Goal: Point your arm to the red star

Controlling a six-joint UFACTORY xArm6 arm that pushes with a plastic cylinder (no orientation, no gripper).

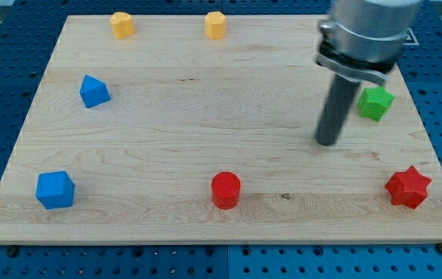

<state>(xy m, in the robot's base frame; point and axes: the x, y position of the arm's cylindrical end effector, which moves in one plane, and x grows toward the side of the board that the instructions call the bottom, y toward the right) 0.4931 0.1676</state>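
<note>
The red star (408, 187) lies near the board's bottom right corner. My tip (327, 142) rests on the board at the right of centre, up and to the left of the red star and well apart from it. The green star (375, 102) lies just to the right of the rod, a little above the tip.
A red cylinder (226, 190) sits at bottom centre. A blue cube (55, 190) is at bottom left and a blue block (94, 91) at the left. Two yellow blocks (122, 24) (215, 25) sit along the top edge of the wooden board (167, 132).
</note>
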